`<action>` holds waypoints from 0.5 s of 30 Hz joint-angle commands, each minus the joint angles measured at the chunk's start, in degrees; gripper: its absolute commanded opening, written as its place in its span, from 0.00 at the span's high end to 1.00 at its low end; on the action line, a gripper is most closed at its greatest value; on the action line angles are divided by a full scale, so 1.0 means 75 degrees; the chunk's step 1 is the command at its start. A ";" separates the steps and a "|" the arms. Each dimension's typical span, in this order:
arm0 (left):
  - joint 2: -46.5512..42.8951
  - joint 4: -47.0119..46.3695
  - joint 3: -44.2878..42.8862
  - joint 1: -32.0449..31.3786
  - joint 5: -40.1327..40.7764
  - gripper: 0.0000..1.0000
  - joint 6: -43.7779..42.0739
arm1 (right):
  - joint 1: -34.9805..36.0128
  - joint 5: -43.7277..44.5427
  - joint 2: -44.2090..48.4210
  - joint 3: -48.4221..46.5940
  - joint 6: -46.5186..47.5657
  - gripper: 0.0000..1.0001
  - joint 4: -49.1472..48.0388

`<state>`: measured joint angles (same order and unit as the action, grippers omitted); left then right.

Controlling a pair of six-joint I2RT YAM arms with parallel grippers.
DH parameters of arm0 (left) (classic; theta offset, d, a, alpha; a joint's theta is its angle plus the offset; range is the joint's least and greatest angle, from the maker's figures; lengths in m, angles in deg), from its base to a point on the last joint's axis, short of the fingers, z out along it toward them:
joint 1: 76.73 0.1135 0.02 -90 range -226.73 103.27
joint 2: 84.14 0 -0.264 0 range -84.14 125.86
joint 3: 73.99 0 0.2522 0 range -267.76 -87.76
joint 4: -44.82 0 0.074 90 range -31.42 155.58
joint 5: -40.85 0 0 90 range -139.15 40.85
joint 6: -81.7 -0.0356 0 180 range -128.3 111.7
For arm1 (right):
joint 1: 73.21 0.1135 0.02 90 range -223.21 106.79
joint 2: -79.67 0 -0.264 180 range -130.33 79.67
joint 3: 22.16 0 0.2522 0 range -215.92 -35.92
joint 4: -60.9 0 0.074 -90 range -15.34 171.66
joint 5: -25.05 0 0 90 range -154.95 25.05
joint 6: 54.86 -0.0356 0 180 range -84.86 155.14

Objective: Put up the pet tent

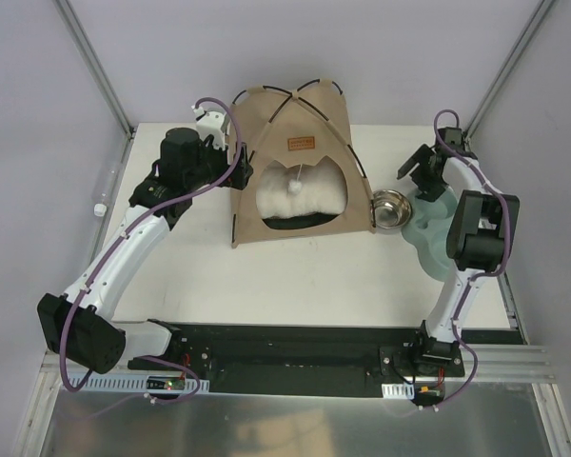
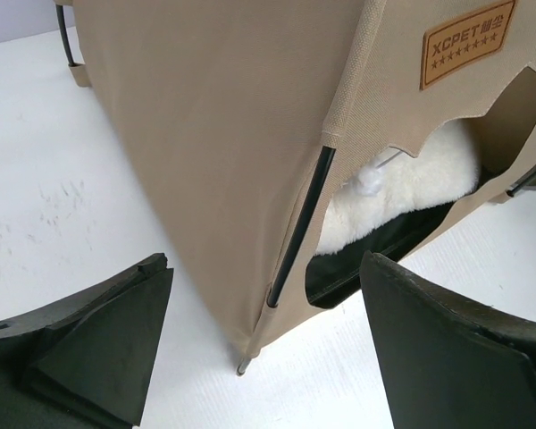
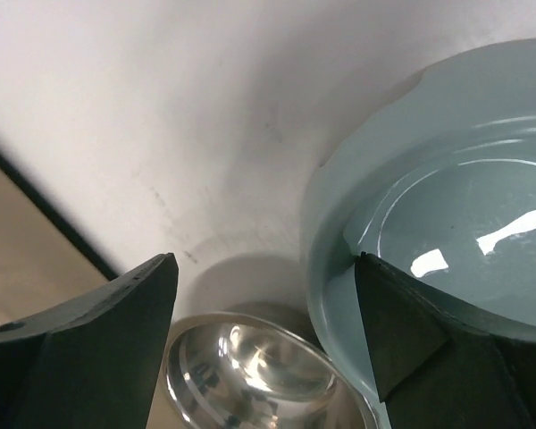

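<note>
The tan pet tent (image 1: 295,152) stands upright at the back middle of the white table, its arched doorway facing the arms, black poles crossing at its top. A brown label patch (image 1: 301,144) sits above the doorway and a white pompom (image 1: 294,186) hangs in it. A cream fluffy pillow (image 1: 305,198) lies inside. My left gripper (image 1: 214,129) is open at the tent's left side; in the left wrist view the tent's front-left corner (image 2: 250,344) and pole tip stand between the open fingers (image 2: 116,344). My right gripper (image 1: 411,168) is open and empty, right of the tent.
A steel bowl (image 1: 390,208) sits by the tent's right front corner, also in the right wrist view (image 3: 259,375). A pale teal bowl stand (image 1: 430,228) lies next to it (image 3: 447,223). Metal frame posts rise at both back corners.
</note>
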<state>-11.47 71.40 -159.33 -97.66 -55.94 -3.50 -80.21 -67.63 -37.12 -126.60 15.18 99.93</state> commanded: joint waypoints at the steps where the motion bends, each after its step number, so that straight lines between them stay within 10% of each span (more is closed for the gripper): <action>1: -0.0044 -0.0139 -0.0348 0.0025 0.0143 0.11 -0.0194 | 0.0114 0.0109 0.0477 -0.0309 0.0096 0.14 0.0180; 15: -0.0500 -0.0139 0.0003 0.0025 0.0178 0.11 0.0110 | 0.0242 0.0439 0.3441 0.2430 -0.2807 0.22 0.0404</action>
<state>-12.04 71.42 -159.39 -97.66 -55.85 -3.70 -79.05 -62.84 -17.76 -115.25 6.52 103.28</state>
